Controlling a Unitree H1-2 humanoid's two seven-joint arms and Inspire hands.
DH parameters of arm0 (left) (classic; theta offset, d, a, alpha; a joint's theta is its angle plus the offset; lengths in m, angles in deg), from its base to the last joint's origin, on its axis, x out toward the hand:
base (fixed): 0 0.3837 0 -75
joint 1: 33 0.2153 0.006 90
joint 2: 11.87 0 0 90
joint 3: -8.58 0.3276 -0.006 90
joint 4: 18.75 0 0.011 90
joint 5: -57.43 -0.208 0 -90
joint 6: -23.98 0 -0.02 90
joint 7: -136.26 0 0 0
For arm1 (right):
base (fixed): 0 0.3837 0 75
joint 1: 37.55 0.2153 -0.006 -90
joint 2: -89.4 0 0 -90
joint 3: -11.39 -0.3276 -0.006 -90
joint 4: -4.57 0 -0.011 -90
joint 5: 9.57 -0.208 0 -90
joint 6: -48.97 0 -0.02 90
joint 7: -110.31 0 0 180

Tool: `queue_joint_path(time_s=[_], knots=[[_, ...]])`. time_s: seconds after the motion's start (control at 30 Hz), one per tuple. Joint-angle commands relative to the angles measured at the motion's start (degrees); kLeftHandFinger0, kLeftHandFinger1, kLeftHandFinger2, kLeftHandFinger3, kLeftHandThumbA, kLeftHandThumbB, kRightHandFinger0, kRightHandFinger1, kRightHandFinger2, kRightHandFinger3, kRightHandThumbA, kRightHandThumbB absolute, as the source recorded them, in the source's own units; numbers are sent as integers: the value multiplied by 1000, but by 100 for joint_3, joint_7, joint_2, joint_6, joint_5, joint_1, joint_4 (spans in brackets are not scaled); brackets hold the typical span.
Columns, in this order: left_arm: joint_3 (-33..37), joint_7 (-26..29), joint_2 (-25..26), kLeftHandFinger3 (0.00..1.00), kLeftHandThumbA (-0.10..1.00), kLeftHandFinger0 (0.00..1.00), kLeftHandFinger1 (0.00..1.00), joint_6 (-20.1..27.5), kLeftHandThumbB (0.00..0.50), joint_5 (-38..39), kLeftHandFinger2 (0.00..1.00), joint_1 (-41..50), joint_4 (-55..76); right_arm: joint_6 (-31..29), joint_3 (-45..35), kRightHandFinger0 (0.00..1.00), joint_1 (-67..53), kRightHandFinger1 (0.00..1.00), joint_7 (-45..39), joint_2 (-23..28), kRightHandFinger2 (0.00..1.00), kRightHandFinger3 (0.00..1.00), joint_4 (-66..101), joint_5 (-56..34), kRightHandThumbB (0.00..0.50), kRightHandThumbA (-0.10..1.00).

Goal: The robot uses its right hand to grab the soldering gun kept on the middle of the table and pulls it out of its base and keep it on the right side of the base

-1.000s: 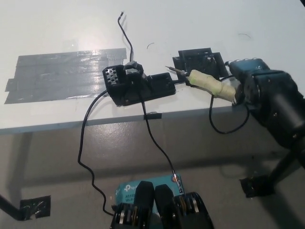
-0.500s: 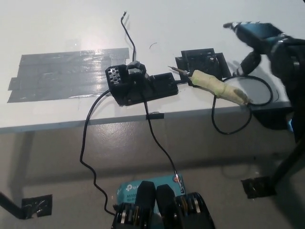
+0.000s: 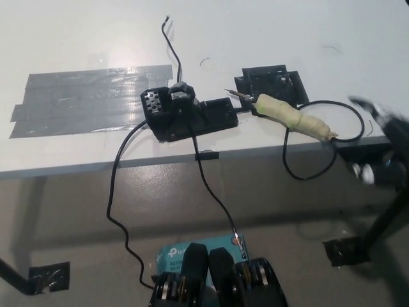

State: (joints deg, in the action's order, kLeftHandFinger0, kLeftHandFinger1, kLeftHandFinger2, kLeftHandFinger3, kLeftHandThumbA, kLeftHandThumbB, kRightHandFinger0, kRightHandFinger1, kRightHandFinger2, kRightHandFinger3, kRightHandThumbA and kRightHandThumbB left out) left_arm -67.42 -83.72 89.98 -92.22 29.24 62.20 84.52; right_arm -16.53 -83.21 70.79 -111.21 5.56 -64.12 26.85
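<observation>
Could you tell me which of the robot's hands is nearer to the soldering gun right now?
Right. The black right hand is blurred at the picture's right edge, apart from the soldering gun, which lies on the table. The white left hand is out of view.

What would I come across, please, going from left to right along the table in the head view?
Grey tape patch → black base → soldering gun, lying on the table right of the base → blurred black right hand at the table's right edge.
</observation>
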Motion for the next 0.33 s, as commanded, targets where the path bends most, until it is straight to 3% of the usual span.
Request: queue_joint_path(time_s=[0.0, 0.03, 0.13, 0.23, 0.27, 0.3], knots=[[-461, 468, -57, 753, 395, 676, 773, -20, 108, 399, 770, 65, 70, -256, -1465, 1000, -1467, 1000, 944, -885, 1000, 1000, 417, -2054, 312, 665], [-497, 495, -74, 767, 398, 693, 788, 19, 110, 435, 774, 36, 32, -348, -1491, 1000, -1663, 1000, 933, -1008, 1000, 1000, 301, -2148, 292, 634], [-525, 539, -138, 813, 434, 698, 787, 27, 122, 437, 774, -27, -13, -636, -1411, 1000, -1834, 1000, 1026, -1115, 1000, 1000, 8, -2058, 299, 647], [-567, 559, -168, 841, 423, 677, 769, 73, 133, 426, 765, -66, -53, -800, -1297, 1000, -1931, 1000, 1052, -1180, 1000, 1000, -294, -1977, 253, 568], [-644, 600, -189, 853, 425, 644, 725, 121, 132, 499, 734, -52, -37, -931, -1190, 1000, -2036, 1000, 1035, -1169, 1000, 1000, -568, -1943, 236, 489], [-715, 634, -213, 846, 412, 662, 745, 172, 137, 579, 747, -43, -53, -963, -1180, 1000, -2039, 1000, 1031, -1155, 1000, 1000, -664, -1972, 229, 500]])
